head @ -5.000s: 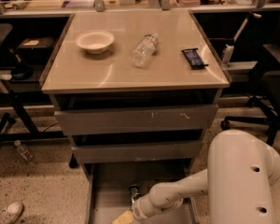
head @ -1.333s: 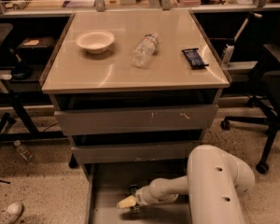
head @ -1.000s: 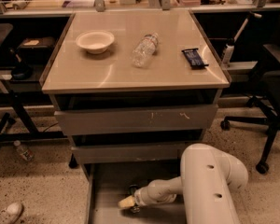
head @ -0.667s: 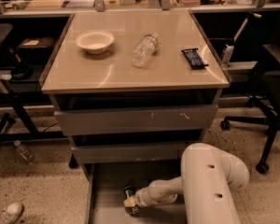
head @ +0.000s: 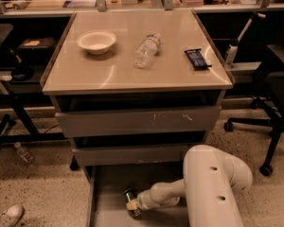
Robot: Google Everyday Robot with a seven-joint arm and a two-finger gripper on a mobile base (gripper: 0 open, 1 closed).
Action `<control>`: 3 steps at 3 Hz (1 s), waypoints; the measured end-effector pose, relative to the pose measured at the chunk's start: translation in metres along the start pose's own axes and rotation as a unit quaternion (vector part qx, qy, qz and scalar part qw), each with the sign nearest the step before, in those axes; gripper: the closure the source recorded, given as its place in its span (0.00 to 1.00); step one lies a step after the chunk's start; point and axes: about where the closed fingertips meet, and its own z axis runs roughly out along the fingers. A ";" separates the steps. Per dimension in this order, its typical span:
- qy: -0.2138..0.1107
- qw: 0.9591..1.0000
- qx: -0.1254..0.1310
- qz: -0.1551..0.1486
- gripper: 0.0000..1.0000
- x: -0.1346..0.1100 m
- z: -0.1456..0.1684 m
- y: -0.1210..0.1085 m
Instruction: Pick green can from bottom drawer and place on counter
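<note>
The bottom drawer [head: 108, 188] is pulled open at the foot of the cabinet and shows its grey floor. The green can [head: 129, 194] lies in it near the middle, its silver end showing; most of its body is dark and partly hidden. My gripper [head: 132, 205] is low inside the drawer, closing around the can, with the white arm [head: 213, 183] bent over the drawer's right half. The counter [head: 132, 77] is the glossy beige top above.
On the counter stand a white bowl [head: 96, 40], a lying clear water bottle [head: 146, 50] and a dark packet [head: 197, 58]. Two shut drawers [head: 137, 121] sit above the open one. An office chair [head: 279, 79] is at right, a small bottle [head: 23, 152] and a shoe [head: 7, 216] on the floor at left.
My gripper has slid from the drawer's front left back toward the can and now closes around it. The arm's elbow has shifted left. The counter items have not moved.
</note>
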 end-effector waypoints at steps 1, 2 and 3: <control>-0.005 1.000 -0.025 -0.005 1.00 -0.003 -0.013 0.010; -0.017 0.997 -0.068 -0.015 1.00 -0.014 -0.050 0.032; -0.030 0.995 -0.096 -0.015 1.00 -0.025 -0.095 0.047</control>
